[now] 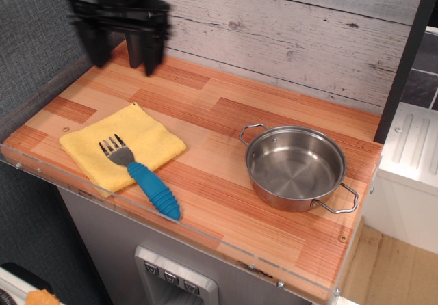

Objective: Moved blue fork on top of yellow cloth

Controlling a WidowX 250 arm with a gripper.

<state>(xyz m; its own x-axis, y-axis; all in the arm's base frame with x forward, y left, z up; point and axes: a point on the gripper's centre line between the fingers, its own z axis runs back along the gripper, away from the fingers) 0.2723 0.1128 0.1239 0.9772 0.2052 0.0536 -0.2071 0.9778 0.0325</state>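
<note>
The blue fork (pixel 142 178) lies at the front left of the wooden counter. Its grey tines rest on the yellow cloth (pixel 121 144) and its ribbed blue handle sticks out onto the wood toward the front edge. The yellow cloth lies flat at the left front. My black gripper (pixel 122 53) hangs high above the back left corner, well clear of the fork and cloth. It is blurred, its fingers (pixel 152 52) stand apart, and it holds nothing.
A steel pot (pixel 295 167) with two handles stands at the right of the counter. A clear plastic lip runs along the counter's front edge (pixel 171 224). A grey plank wall (pixel 294 31) stands behind.
</note>
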